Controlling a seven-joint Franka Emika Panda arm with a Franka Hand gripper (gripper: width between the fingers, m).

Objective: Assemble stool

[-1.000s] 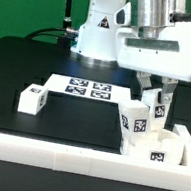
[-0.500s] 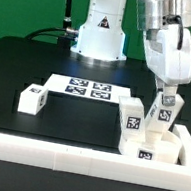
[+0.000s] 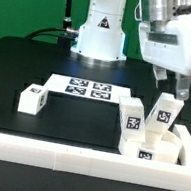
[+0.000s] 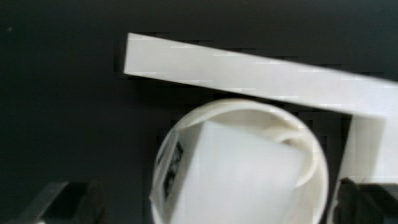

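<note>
counter (image 3: 28,61): black, with the robot's base at its far edge and the white parts spread over the near half.
arm (image 3: 170,36): white, and it hung over the near corner on the exterior view's right.
border rails (image 3: 62,157): long white rails that ran along the near edge and up the edge on the exterior view's right.
marker board (image 3: 89,87): lay flat near the middle of the counter, towards the far edge.
seat (image 3: 143,148): round white disc that sat in the near corner on the exterior view's right, tucked against the rails.
claw (image 3: 172,87): open, with the dark fingers (image 4: 50,203) spread wide in the wrist view; it hovered just above the tilted leg, gripping nothing.
standing leg (image 3: 132,116): stood on the seat on the side towards the marker board, tag facing the camera.
tilted leg (image 3: 164,114): rose from the seat beside the standing leg and leaned; how deep it sat, i cannot tell.
loose leg (image 3: 32,99): lay alone on the counter, towards the edge on the exterior view's left, well apart from the seat.
</note>
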